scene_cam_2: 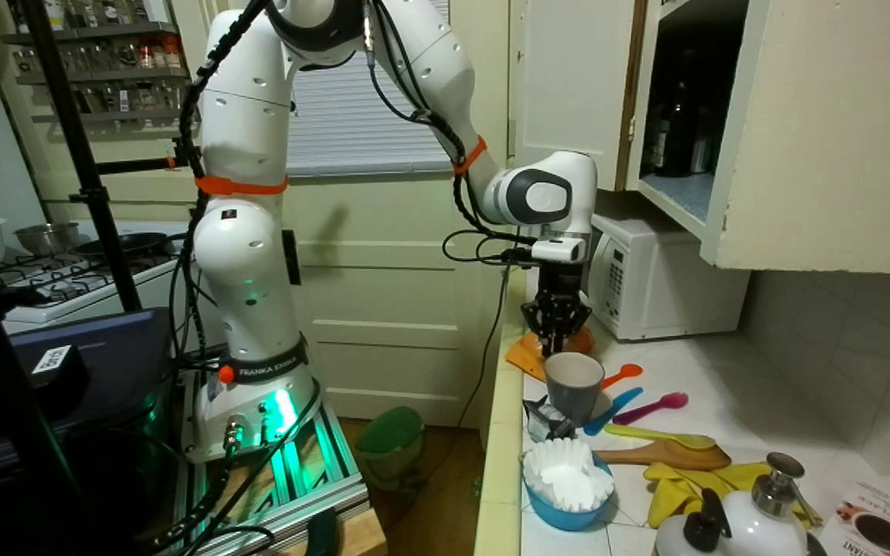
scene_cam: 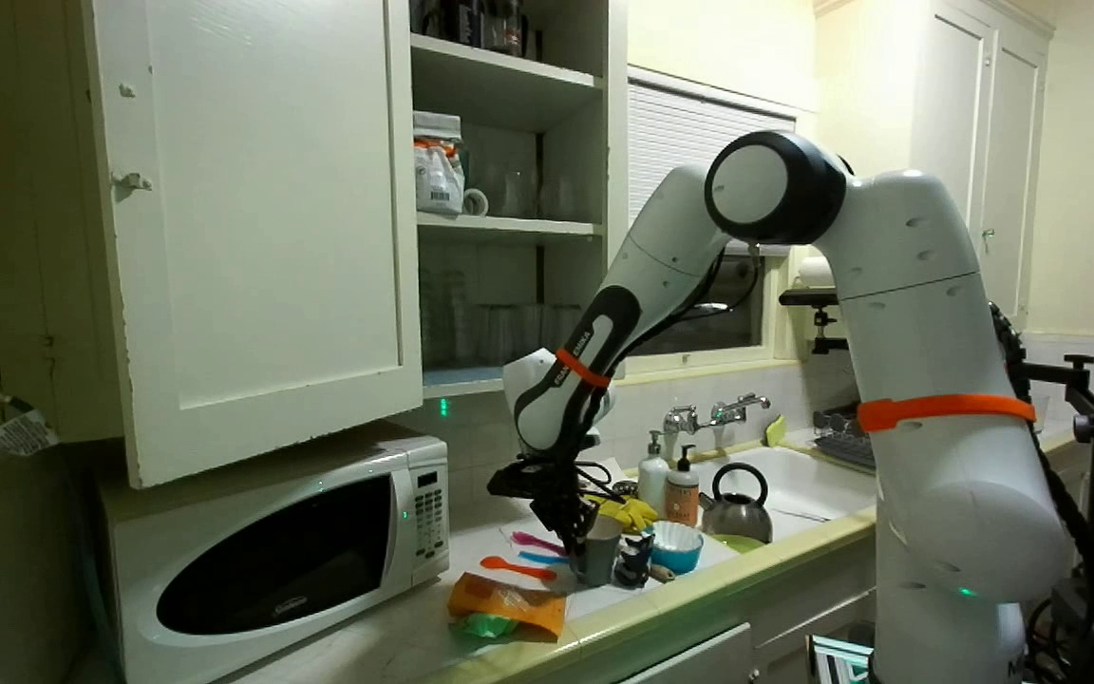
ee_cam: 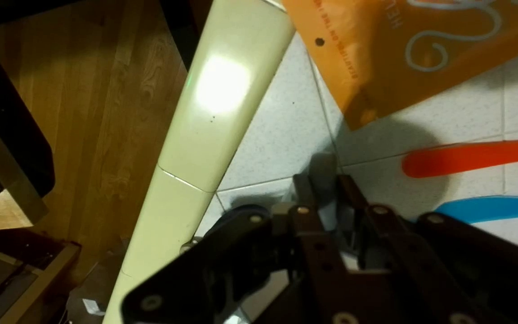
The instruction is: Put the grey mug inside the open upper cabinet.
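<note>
The grey mug is upright at the counter in both exterior views, also here. I cannot tell whether its base touches the counter. My gripper points down beside the mug, on the microwave side, also here. In the wrist view the gripper's fingertips are close together on either side of the mug's grey handle. The fingers hide the mug's body there. The open upper cabinet is above and behind, its panelled door swung wide. Its side panel shows in an exterior view.
The microwave stands under the cabinet door. An orange packet, coloured spoons, a dark patterned item and a teal bowl surround the mug. Glassware and a white bag occupy cabinet shelves. A kettle sits by the sink.
</note>
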Robot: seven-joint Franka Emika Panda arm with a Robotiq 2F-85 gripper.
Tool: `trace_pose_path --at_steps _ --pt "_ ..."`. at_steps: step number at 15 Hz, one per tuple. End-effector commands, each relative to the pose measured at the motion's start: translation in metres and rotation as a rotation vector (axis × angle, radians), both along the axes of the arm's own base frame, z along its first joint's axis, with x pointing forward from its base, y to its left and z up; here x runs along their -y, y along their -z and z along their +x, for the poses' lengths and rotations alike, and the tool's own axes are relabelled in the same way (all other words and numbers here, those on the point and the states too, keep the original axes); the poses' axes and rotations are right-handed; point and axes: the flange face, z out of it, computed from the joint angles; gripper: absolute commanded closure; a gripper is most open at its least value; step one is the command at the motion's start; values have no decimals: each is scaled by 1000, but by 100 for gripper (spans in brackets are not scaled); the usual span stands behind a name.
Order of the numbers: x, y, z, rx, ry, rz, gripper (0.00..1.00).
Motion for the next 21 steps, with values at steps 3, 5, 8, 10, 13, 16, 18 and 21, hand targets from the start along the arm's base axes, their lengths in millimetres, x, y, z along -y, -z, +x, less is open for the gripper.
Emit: trace_pose_path --at_steps 3,5,8,10,13,16,18,21 --pt "-21 -20 11 34 -102 -22 95" --pt "-29 -20 15 30 -129 -35 95" --pt "-36 -13 18 15 -158 -47 95" --pt "-38 -8 18 9 -164 -52 95" --pt "-37 -4 17 -2 -166 -54 95" --pt "-35 -3 16 -5 -160 -47 49" --pt "-35 -3 16 -6 -158 -43 34" --pt "-33 -1 15 -8 -153 -35 13"
